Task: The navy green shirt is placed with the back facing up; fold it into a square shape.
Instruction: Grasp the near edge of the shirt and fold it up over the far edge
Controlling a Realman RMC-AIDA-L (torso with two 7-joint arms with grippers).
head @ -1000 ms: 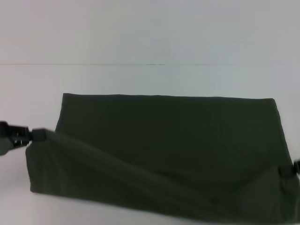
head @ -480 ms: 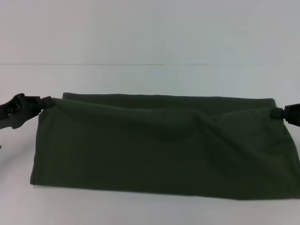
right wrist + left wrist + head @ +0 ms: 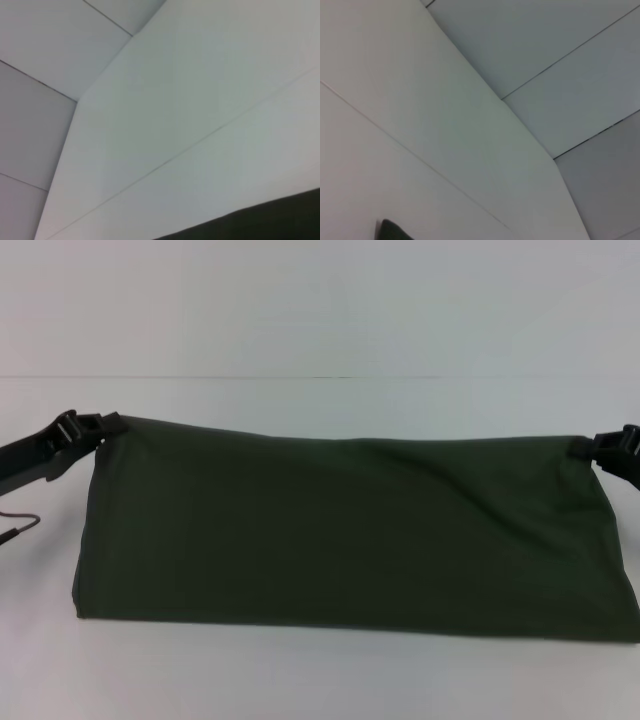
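Left gripper [image 3: 108, 424] is seen in the head view at the far left corner of the navy green shirt [image 3: 350, 530], its fingers clamped on the cloth there, with its dark arm running off to the left edge of the view. Right gripper [image 3: 585, 447] is seen at the far right corner of the shirt, likewise pinched on the fabric, its body cut by the right edge of the view. The far edge of the shirt is held between the two grippers and runs slightly sloped, higher at the left corner than at the right. The shirt is spread as a wide folded band on the white table [image 3: 320, 680], plain dark olive surface up, no lettering visible; its near edge lies flat along the table, and soft creases are seen near the middle and toward the right side. A thin dark cable is seen just left of the shirt, below the left arm; what it belongs to cannot be told. In the left wrist view, mostly white table [image 3: 420, 150] and wall panels are shown, with a small dark bit of the shirt [image 3: 392, 231] at the picture's edge. In the right wrist view, white table [image 3: 200, 125] is shown, with a strip of the shirt [image 3: 270, 220] along one corner.
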